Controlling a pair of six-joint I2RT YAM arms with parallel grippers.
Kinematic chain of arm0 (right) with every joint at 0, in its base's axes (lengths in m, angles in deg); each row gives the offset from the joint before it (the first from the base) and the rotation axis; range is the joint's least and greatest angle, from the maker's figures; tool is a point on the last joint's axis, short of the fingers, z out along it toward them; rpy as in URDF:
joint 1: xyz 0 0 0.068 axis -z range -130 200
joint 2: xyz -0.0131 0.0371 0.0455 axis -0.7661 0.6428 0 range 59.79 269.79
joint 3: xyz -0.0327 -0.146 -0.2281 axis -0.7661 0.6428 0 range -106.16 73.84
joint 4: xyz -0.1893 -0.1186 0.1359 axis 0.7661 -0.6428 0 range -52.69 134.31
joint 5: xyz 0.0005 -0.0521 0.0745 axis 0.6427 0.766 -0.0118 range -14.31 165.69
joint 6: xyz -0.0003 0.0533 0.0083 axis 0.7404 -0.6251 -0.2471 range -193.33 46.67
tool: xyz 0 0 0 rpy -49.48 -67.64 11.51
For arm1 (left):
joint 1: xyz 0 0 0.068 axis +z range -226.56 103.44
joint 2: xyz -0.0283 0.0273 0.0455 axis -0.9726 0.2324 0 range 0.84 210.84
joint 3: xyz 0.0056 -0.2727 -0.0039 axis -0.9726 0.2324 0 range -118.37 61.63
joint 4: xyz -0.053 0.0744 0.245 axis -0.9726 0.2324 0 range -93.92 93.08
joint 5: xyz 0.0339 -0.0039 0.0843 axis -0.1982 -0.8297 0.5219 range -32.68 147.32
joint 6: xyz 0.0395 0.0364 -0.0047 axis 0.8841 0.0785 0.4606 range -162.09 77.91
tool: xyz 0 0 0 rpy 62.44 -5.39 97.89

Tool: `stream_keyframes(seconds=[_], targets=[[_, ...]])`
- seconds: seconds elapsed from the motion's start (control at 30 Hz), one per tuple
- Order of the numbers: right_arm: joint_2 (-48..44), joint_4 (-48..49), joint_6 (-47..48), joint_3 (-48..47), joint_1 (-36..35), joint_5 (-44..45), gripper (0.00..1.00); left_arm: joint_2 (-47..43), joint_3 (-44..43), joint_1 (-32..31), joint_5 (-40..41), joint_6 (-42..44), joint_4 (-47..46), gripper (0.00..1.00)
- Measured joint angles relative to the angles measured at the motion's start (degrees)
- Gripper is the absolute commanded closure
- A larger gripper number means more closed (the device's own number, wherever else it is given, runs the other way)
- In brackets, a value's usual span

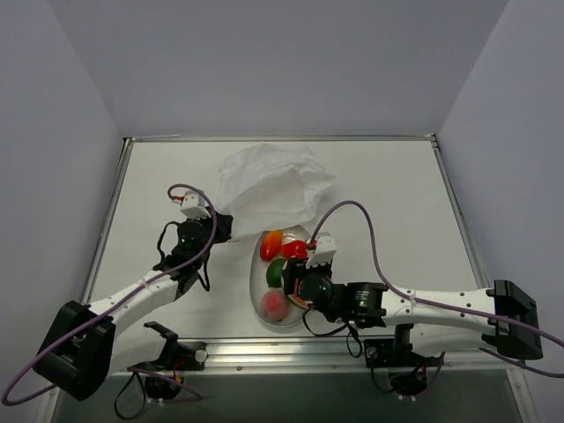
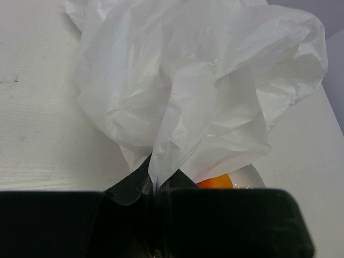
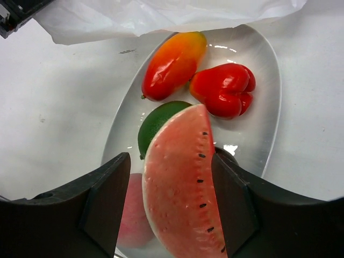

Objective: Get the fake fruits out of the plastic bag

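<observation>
Pinching crinkly bag w/ L gripper; R gripper spread round glossy watermelon slice.

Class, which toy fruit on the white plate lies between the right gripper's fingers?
The watermelon slice, the only seeded piece, sits within the right gripper; the orange-red fruit, red fruit and green fruit lie beyond it.
</observation>
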Motion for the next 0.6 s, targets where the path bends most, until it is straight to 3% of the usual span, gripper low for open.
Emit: stream_keyframes(seconds=[0.6], targets=[[-0.35,-2.80,-0.15,-0.72,0.07,0.46,0.44,-0.11,0.00,0.00,0.00,0.02,0.02,0.98]])
